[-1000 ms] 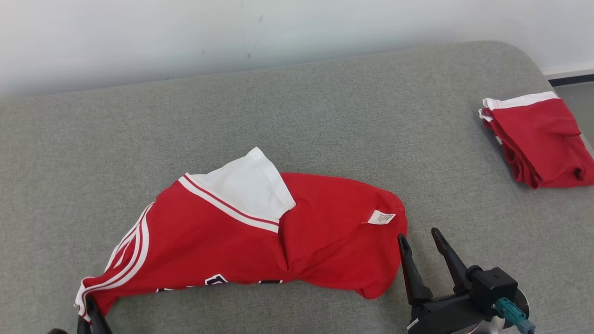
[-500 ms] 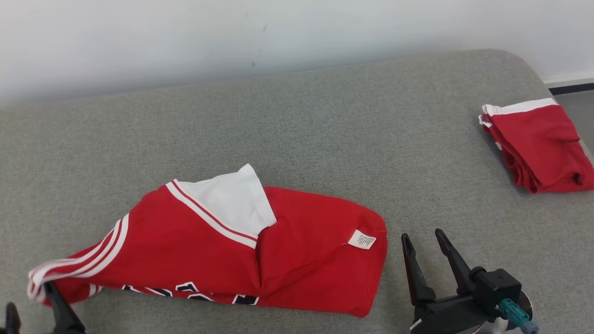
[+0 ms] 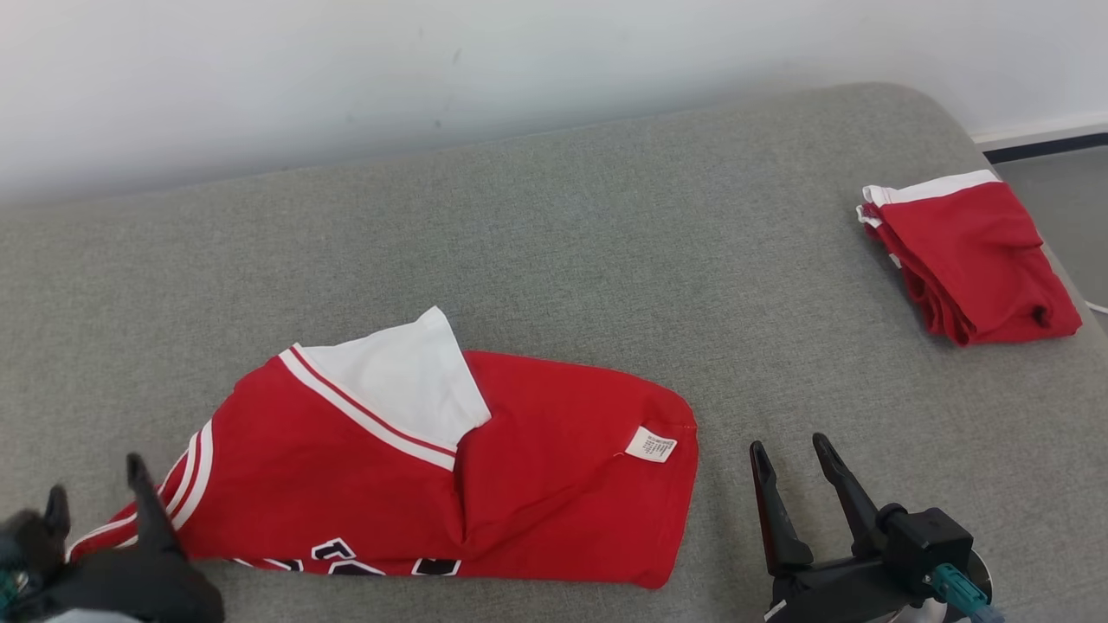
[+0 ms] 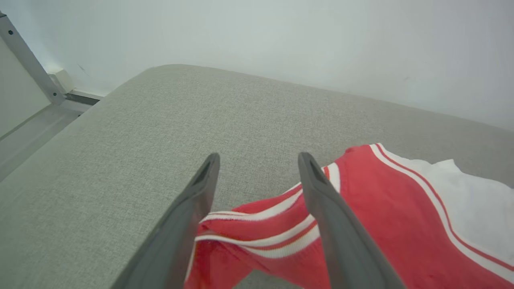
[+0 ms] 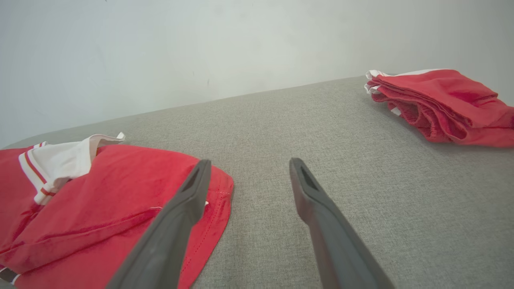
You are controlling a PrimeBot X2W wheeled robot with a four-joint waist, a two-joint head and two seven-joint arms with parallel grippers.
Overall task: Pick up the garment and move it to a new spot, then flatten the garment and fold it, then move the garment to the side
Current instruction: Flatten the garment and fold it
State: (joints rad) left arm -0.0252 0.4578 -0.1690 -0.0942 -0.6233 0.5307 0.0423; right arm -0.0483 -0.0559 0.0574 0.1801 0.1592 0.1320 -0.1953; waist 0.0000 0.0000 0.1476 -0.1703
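- The garment [image 3: 415,484], a red jersey, lies crumpled and roughly flat on the near left part of the grey cushioned surface [image 3: 554,225], its long side running left to right.
- A white panel [image 3: 394,381] edged with red and white stripes folds out over its upper middle, and a small white label [image 3: 651,444] shows near its right end.
- Black and white lettering [image 3: 346,554] peeks out along its near edge.
- Its left end narrows to a striped trim [image 3: 195,467], bunched into loose folds.
- The left gripper [image 3: 95,484] sits at that striped end with its fingers spread wide; in the left wrist view the trim lies between and under them, not pinched, and whether a finger touches the cloth cannot be told.
- The right gripper [image 3: 789,446] stands just beside the garment's right end, apart from it, fingers wide and holding nothing, over bare grey fabric.
- A second red garment with a white edge, the folded garment [image 3: 969,260], rests at the far right edge of the surface, well apart from the jersey.
- A pale wall [image 3: 433,69] runs behind the surface.
- A strip of floor [image 3: 1065,173] shows past the right corner.
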